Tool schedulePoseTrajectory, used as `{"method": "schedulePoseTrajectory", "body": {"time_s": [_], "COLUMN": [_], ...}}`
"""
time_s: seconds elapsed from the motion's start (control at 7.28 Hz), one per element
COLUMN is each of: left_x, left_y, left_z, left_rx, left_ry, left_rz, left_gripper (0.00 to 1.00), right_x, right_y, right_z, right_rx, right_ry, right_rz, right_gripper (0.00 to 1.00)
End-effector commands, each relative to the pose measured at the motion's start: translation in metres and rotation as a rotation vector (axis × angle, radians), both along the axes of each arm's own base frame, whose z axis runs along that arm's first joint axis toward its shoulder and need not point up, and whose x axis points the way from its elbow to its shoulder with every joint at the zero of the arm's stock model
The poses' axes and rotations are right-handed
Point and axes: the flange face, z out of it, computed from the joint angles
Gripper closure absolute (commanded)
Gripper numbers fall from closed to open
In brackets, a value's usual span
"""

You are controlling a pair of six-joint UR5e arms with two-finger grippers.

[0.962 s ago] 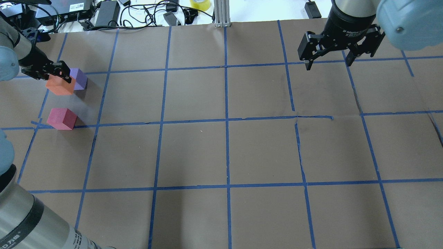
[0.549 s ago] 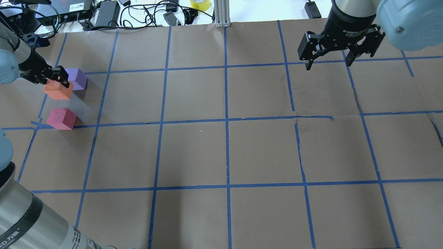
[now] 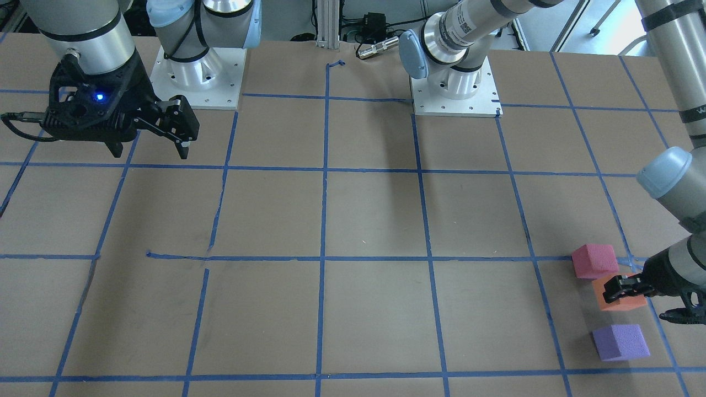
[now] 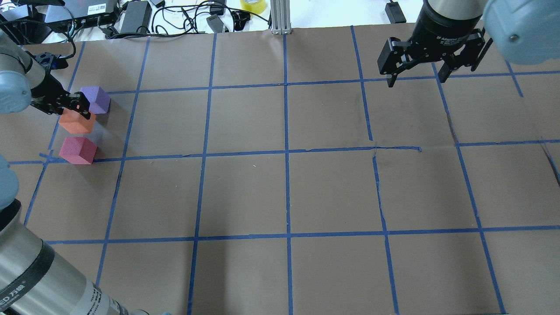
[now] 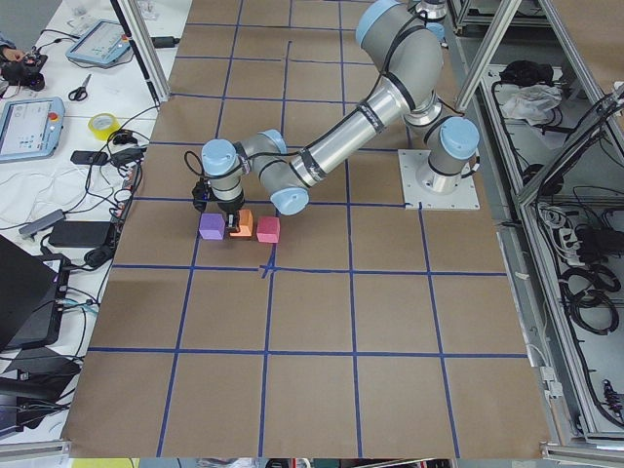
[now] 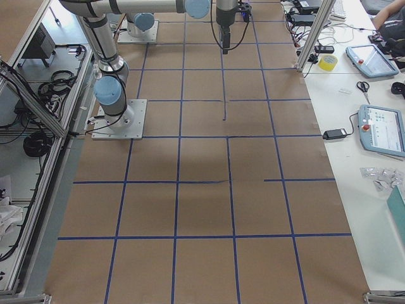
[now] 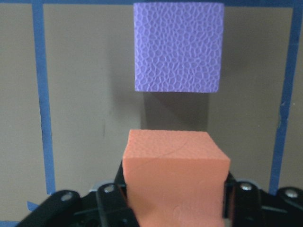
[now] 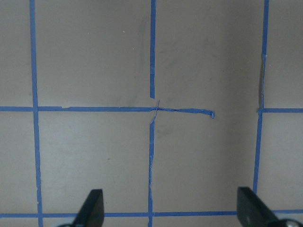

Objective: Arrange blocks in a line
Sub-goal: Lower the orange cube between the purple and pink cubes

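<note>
My left gripper point(image 4: 75, 113) is shut on the orange block point(image 4: 78, 124). It holds the block low over the paper, between the purple block point(image 4: 97, 99) and the pinkish-red block point(image 4: 78, 150). In the left wrist view the orange block point(image 7: 175, 175) sits between the fingers, with the purple block point(image 7: 178, 47) a gap ahead. In the front view the orange block point(image 3: 623, 304) lies close to the pinkish-red block point(image 3: 594, 260) and farther from the purple block point(image 3: 620, 342). My right gripper point(image 4: 418, 78) is open and empty, high over the far right of the table.
The table is covered in brown paper point(image 4: 284, 188) with a blue tape grid. Cables, power bricks and a yellow tape roll point(image 4: 253, 5) lie beyond the far edge. A metal post point(image 4: 280, 17) stands at the far middle. The blocks sit near the left edge.
My left gripper has carried the orange block away from the purple block and toward the pinkish-red one. The right gripper has shifted only slightly.
</note>
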Motion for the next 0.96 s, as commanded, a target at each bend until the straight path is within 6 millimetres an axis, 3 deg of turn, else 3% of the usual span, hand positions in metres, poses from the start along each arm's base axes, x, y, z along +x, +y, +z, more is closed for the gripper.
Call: {"method": "schedulePoseTrajectory", "body": {"time_s": [0.0, 0.14, 0.69, 0.82], "left_x": [0.0, -0.002, -0.003, -0.004], "left_y": [0.001, 0.004, 0.005, 0.007], "left_z": [-0.012, -0.024, -0.037, -0.038], "left_rx": [-0.005, -0.005, -0.018, -0.015], "left_ry": [-0.002, -0.002, -0.01, -0.01], "left_rz": [-0.004, -0.003, -0.003, -0.003], "left_gripper": [1.0, 1.0, 1.0, 0.83], "right_x": [-0.001, 0.001, 0.003, 0.004], "right_y": [0.012, 0.012, 0.012, 0.013], "right_z": [0.005, 0.005, 0.004, 0.004], "right_rx": [0.034, 0.035, 0.037, 0.037], "right_ry": [-0.007, -0.023, -0.053, -0.053], "right_rz": [0.0, -0.001, 0.001, 0.003], "right_gripper": [0.0, 0.0, 0.0, 0.0]}}
